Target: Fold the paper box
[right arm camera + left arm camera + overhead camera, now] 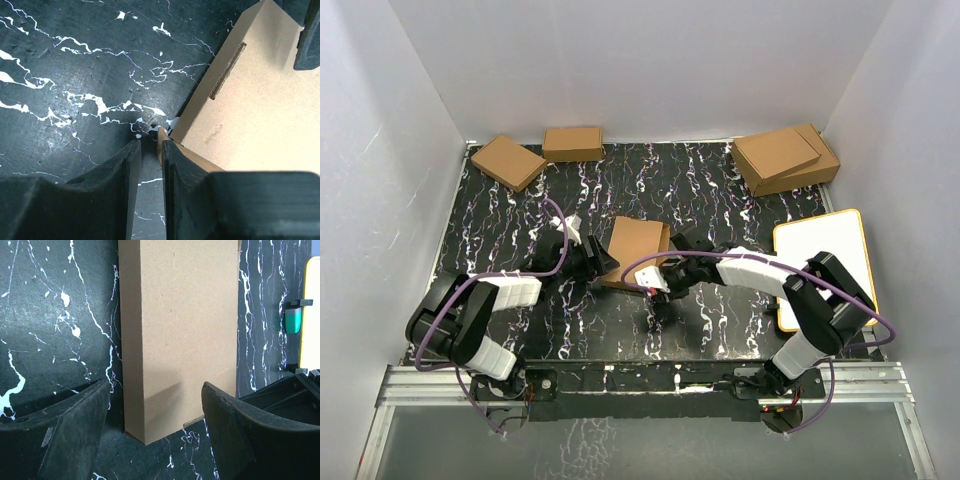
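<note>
lying flat at the centre of the black marbled desk point(700, 190), the paper box point(634, 250) shows as a thin brown cardboard rectangle with a side flap still open, its long sides running toward 12 o'clock. the left gripper point(156, 390) sits at the box's 9 o'clock side with its jaws wide; in the left wrist view the near end of the box stands in the gap ahead of the two black fingers point(75, 430), touching neither. the right gripper point(150, 142) is at the box's 5 o'clock corner, low over the desk, jaws narrow with only a slim gap. a thin tip of cardboard sits at that gap against one finger, and i cannot tell whether it is pinched. a slot cut in the box's side wall shows just beyond it. at 11 o'clock on the desk lie two small brown boxes point(508, 162), near each other. at 1 o'clock two larger brown boxes point(785, 160) are stacked. a white board with a yellow rim point(820, 262) lies at 3 o'clock.
</note>
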Motion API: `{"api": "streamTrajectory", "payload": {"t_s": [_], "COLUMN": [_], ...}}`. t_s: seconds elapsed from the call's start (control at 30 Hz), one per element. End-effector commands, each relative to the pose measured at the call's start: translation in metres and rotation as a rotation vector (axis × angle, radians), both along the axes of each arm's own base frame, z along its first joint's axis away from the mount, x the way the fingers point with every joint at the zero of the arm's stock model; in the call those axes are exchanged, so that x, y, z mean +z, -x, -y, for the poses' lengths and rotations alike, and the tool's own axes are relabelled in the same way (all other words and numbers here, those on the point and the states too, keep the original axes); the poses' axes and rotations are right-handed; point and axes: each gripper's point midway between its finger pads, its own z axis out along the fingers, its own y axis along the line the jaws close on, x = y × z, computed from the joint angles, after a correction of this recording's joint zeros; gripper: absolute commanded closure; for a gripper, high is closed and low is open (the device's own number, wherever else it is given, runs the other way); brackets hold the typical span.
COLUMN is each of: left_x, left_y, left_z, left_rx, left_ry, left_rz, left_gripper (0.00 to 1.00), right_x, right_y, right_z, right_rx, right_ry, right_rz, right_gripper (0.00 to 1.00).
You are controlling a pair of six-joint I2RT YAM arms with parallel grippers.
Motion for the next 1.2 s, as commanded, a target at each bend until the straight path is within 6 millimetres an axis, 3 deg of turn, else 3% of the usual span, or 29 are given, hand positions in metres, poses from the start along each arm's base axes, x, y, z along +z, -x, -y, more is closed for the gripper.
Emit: {"api": "streamTrajectory", "payload": {"t_s": [0.0,0.83,1.17], "left_x": [-0.018,-0.027,-0.030], "left_y": [0.010,0.012,0.014], "left_z": [-0.006,-0.010,-0.013], "left_rx": [0.002,0.007,0.010], "left_ry": [-0.054,-0.087,-0.102], "left_rz": [-0.069,-0.098,-0.105], "left_gripper": [0.28,0.30,0.31], "right_x": [0.010,0.000,0.001], "right_y": [-0.011,-0.020,-0.024], "right_z": [-0.015,-0.007,0.004], "right_rx": [0.013,-0.034,-0.072], "right_ry": [-0.042,0.007,-0.008], "right_rz": [0.052,0.108,0.072], "right_gripper": [0.72,0.91,0.92]}}
